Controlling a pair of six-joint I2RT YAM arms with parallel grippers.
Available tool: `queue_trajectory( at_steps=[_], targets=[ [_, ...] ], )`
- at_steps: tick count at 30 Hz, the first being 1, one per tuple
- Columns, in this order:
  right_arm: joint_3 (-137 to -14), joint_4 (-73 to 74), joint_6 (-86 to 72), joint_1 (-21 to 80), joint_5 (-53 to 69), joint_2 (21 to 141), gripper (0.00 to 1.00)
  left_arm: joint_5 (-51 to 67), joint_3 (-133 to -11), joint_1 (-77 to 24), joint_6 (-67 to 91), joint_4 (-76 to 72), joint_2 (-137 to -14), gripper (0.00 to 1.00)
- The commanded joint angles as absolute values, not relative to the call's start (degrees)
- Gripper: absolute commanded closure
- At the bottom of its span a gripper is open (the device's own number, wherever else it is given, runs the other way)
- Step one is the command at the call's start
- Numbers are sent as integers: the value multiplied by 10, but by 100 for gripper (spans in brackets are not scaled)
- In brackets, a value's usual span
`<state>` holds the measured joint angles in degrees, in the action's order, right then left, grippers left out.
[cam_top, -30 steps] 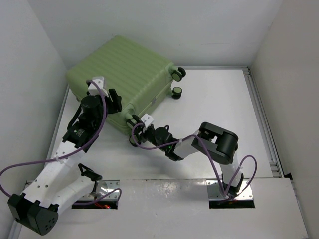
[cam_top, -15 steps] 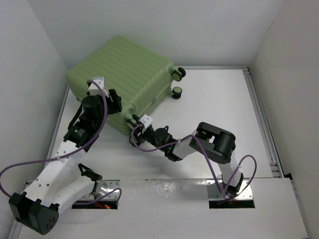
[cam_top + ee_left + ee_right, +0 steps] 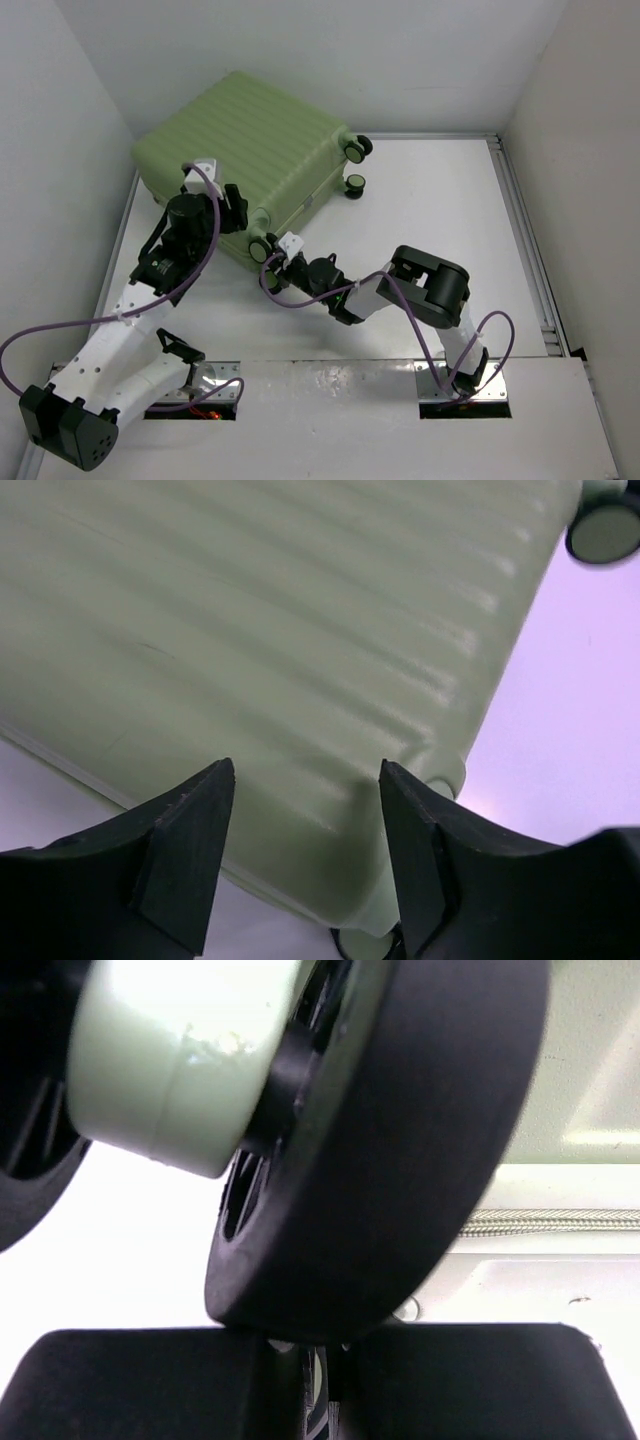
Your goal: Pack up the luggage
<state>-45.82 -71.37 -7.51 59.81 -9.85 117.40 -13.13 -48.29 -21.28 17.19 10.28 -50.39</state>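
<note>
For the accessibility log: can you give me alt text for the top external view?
A closed pale-green suitcase lies flat at the far left corner of a white table. The left gripper hangs over its near edge, and the right gripper reaches in low at a wheel on its near corner.

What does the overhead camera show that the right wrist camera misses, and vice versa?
Only overhead: the whole closed luggage, the left arm, the right arm and the table. Only the right wrist: a zipper-like seam, close up. Both: a black-and-green corner wheel right by the right gripper.
</note>
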Motion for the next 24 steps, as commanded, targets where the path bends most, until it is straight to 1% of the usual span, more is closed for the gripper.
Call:
queue_trajectory(
  at_steps=[1,2,4,5,6,8,9,11,12,13,14,15,16,19,21,22,23,24],
  targets=[
    [-466,-799,-53,592,-93,1158,100,-71,-489,-207,102,106,-496,34],
    [-459,-806,-54,590,-90,1153,100,-20,-498,-207,72,115,-496,31],
    [-453,-811,-51,587,-82,1150,100,21,-520,-207,16,147,-503,27],
    [-447,-819,-46,587,-73,1145,100,38,-536,-200,-27,172,-503,27],
    [-440,-823,-45,586,-71,1141,100,77,-536,-184,-43,177,-503,24],
    [-429,-824,-44,581,-61,1138,100,129,-531,-151,-93,184,-471,22],
    [-427,-825,-43,580,-59,1136,100,174,-531,-144,-108,184,-462,21],
    [-421,-824,-44,575,-56,1133,100,222,-531,-133,-142,199,-455,21],
    [-417,-824,-47,573,-50,1132,100,251,-531,-125,-197,230,-455,21],
    [-416,-826,-45,572,-47,1130,100,304,-538,-125,-225,249,-455,21],
    [-415,-827,-45,568,-46,1132,100,329,-544,-116,-250,266,-465,21],
    [-412,-827,-47,568,-41,1131,100,357,-568,-106,-311,318,-474,22],
    [-411,-826,-47,566,-38,1129,100,417,-584,-101,-349,352,-501,22],
    [-411,-825,-51,558,-31,1132,100,487,-642,-90,-444,453,-543,22],
    [-413,-825,-51,555,-29,1132,100,513,-667,-90,-514,523,-579,21],
    [-414,-824,-53,553,-26,1134,100,520,-685,-90,-572,539,-589,17],
    [-416,-824,-52,554,-25,1133,100,526,-695,-90,-595,550,-598,17],
    [-416,-824,-52,552,-24,1135,100,526,-720,-90,-652,584,-619,16]
  ],
)
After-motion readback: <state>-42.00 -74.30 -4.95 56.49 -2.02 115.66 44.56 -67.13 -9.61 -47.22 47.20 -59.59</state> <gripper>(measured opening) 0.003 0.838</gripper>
